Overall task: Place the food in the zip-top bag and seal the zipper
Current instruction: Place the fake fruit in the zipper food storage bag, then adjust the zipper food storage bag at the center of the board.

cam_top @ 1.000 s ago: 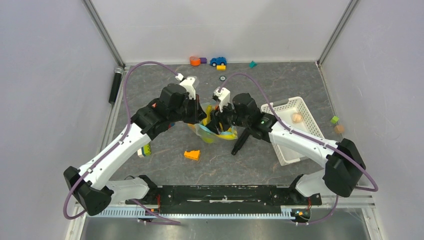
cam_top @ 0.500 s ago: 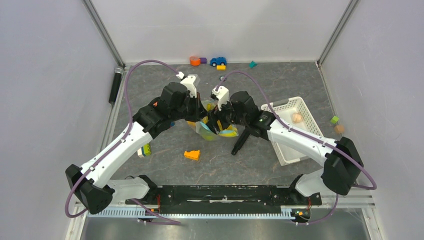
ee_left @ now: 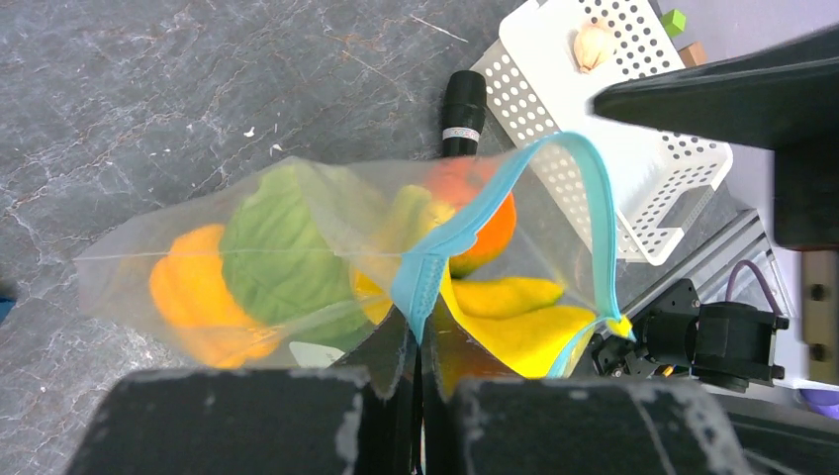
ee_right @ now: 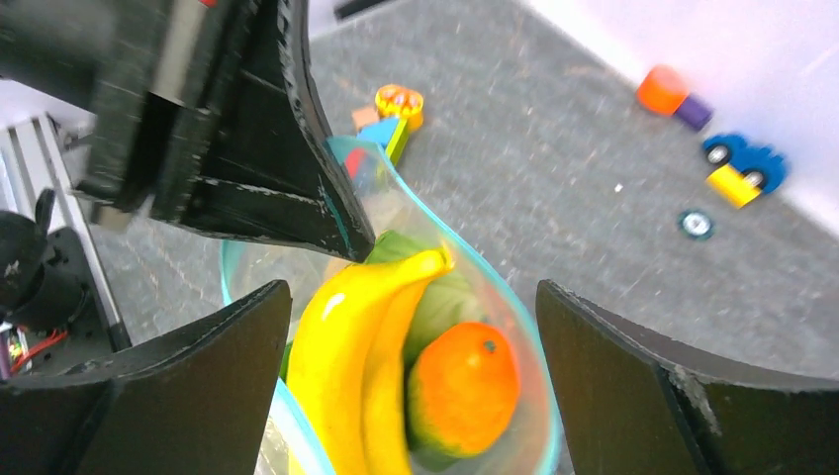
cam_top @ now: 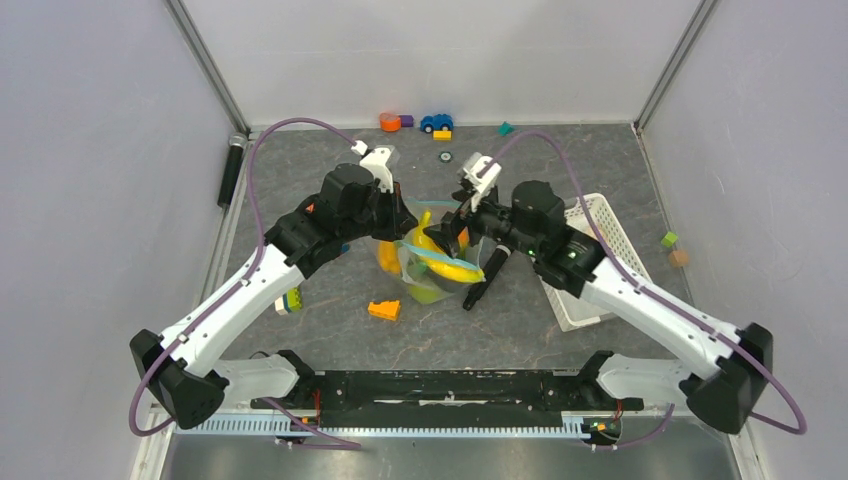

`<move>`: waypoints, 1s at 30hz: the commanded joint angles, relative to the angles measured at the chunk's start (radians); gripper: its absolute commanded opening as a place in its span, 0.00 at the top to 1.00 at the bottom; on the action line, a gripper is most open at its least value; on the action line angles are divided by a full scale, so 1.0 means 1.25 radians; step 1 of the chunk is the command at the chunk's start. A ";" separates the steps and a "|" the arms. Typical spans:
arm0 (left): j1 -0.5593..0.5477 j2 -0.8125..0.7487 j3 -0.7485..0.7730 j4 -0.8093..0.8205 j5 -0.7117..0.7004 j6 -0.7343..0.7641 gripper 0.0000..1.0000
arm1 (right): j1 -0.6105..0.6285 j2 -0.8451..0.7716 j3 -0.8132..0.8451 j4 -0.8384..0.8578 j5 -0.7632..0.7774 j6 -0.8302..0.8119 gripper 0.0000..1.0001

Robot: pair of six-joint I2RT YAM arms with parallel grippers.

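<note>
The zip-top bag (cam_top: 432, 262) hangs with its mouth gaping. My left gripper (cam_top: 400, 222) is shut on its teal zipper (ee_left: 423, 282); in the left wrist view the jaws (ee_left: 420, 332) pinch the strip. Inside the bag lie a yellow banana (ee_right: 351, 341), an orange-green fruit (ee_right: 465, 381), a green leafy piece (ee_left: 277, 257) and an orange piece (ee_left: 193, 292). My right gripper (cam_top: 455, 228) is open and empty just above the bag's mouth (ee_right: 414, 297), its fingers (ee_right: 208, 371) spread wide either side of the food. The left gripper's fingers (ee_right: 297, 198) show at the bag's far rim.
A white slotted basket (cam_top: 592, 262) with a pale item (ee_left: 594, 45) stands right of the bag. A black cylinder (cam_top: 487, 275) lies between them. An orange stepped wedge (cam_top: 384, 310) lies near front. Toy blocks and a car (cam_top: 436, 122) sit along the back wall.
My right arm has swung right and back from the bag, its gripper now open above it. The bag's mouth gapes wider and the banana shows. The left gripper keeps its hold.
</note>
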 commanded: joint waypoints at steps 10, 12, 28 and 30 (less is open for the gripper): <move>-0.003 -0.025 -0.001 0.076 -0.015 -0.010 0.97 | -0.010 -0.111 -0.148 -0.008 0.333 0.095 0.04; -0.003 -0.025 -0.001 0.075 -0.016 -0.010 0.97 | -0.011 -0.104 -0.164 -0.022 0.315 0.108 0.09; -0.003 0.013 0.046 -0.043 -0.280 0.032 0.85 | -0.013 -0.073 -0.034 -0.096 0.284 0.005 1.00; -0.003 0.015 0.048 -0.061 -0.321 0.044 0.77 | -0.014 -0.059 -0.012 -0.109 0.283 -0.008 1.00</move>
